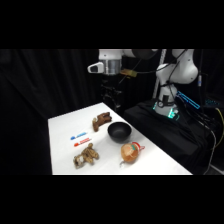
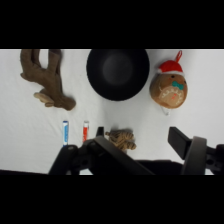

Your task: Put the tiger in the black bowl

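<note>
The tiger (image 1: 86, 156) (image 2: 121, 138), a small tan-and-brown plush, lies on the white table near its front left. In the wrist view it is partly hidden behind the gripper's black linkage. The glossy black bowl (image 1: 119, 131) (image 2: 118, 73) sits empty at mid-table, beyond the tiger. My gripper (image 1: 112, 97) (image 2: 139, 140) hangs high above the table, well clear of both. It is open with nothing between its fingers (image 2: 179, 139).
A darker brown plush animal (image 1: 101, 120) (image 2: 47, 80) lies left of the bowl. A round orange toy with red trim (image 1: 131, 152) (image 2: 170, 87) lies on its other side. A blue marker (image 1: 78, 135) (image 2: 65, 131) and a red marker (image 1: 81, 142) (image 2: 85, 131) lie beside the tiger.
</note>
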Robot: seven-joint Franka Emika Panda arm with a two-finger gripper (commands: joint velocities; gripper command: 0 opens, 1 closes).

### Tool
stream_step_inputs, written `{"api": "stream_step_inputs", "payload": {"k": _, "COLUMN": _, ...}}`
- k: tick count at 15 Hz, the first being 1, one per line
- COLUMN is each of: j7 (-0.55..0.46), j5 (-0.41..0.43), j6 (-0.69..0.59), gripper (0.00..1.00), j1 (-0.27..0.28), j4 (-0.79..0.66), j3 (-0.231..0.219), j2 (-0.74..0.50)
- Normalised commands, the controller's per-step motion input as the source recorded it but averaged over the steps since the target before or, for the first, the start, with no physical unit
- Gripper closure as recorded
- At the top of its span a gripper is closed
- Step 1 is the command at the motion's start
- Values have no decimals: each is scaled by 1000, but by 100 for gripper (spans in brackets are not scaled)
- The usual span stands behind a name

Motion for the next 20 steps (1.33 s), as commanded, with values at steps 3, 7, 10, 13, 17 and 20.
{"api": "stream_step_inputs", "payload": {"k": 3, "j7": 19, "j5": 17, "j6": 54, "gripper": 0, "j1": 4, "j4": 116, "j3": 11, "j2": 119}}
{"api": "stream_step_inputs", "payload": {"k": 7, "j7": 31, "j5": 32, "j6": 166, "gripper": 0, "j1": 26, "j4": 490, "j3": 33, "j2": 517}}
{"api": "stream_step_inputs", "payload": {"k": 10, "j7": 80, "j5": -28, "j6": 113, "gripper": 0, "j1": 30, "j4": 707, "j3": 27, "j2": 693}}
{"api": "stream_step_inputs", "payload": {"k": 13, "j7": 96, "j5": -63, "j6": 70, "gripper": 0, "j1": 39, "j4": 747, "j3": 0, "j2": 695}}
{"api": "stream_step_inputs", "payload": {"k": 17, "j7": 89, "j5": -145, "j6": 100, "gripper": 0, "j1": 74, "j4": 742, "j3": -37, "j2": 691}}
{"api": "stream_step_inputs", "payload": {"k": 20, "j7": 93, "j5": -158, "j6": 5, "gripper": 0, "j1": 83, "j4": 781, "j3": -96, "j2": 721}}
